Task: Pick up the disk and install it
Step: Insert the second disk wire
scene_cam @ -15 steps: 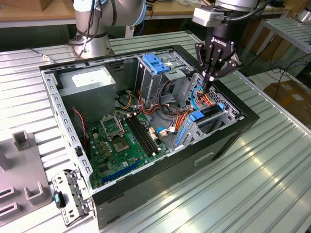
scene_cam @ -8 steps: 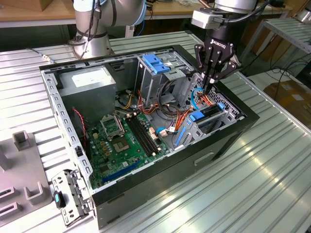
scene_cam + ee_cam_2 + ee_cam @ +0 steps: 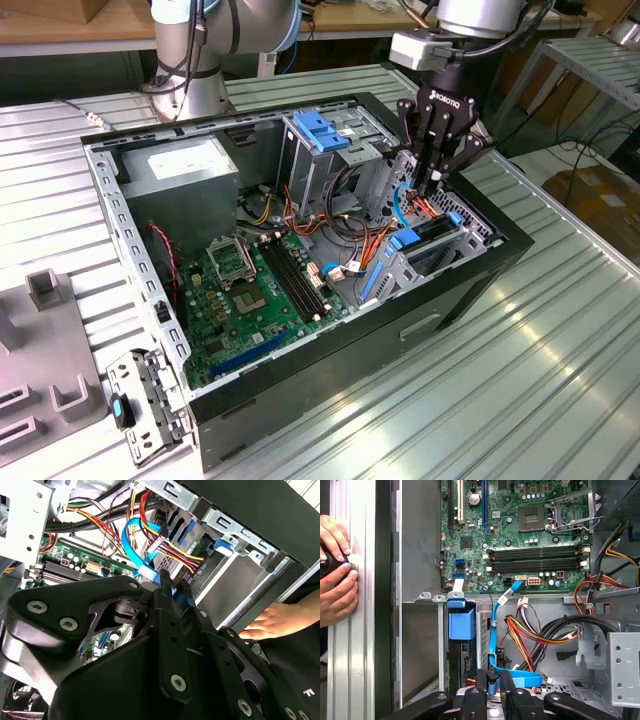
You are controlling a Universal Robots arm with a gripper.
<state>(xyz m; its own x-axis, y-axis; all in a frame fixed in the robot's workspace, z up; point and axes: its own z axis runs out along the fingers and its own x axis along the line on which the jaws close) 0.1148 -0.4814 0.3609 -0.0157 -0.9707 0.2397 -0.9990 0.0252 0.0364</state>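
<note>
The disk [image 3: 436, 228] sits edge-on in the drive cage at the exterior view's right end of the open computer case [image 3: 300, 400], framed by blue carrier rails [image 3: 404, 240]; most of it is hidden by the cage. My gripper [image 3: 426, 186] hangs just above that cage. Its fingers stand close together on the blue connector [image 3: 492, 684] at the end of a flat blue data cable [image 3: 493, 630], which loops back to the motherboard. In the second wrist view the fingertips [image 3: 165, 587] are at the same blue piece beside a bundle of red, yellow and black wires [image 3: 172, 550].
A grey power-supply box [image 3: 185, 165] fills the case's far corner, and a blue latch [image 3: 320, 130] tops the upper cage. The motherboard [image 3: 250, 290] lies on the case floor. A person's hands [image 3: 335, 570] hold a black object at the table's edge. Grey fixtures [image 3: 45, 290] stand on the table.
</note>
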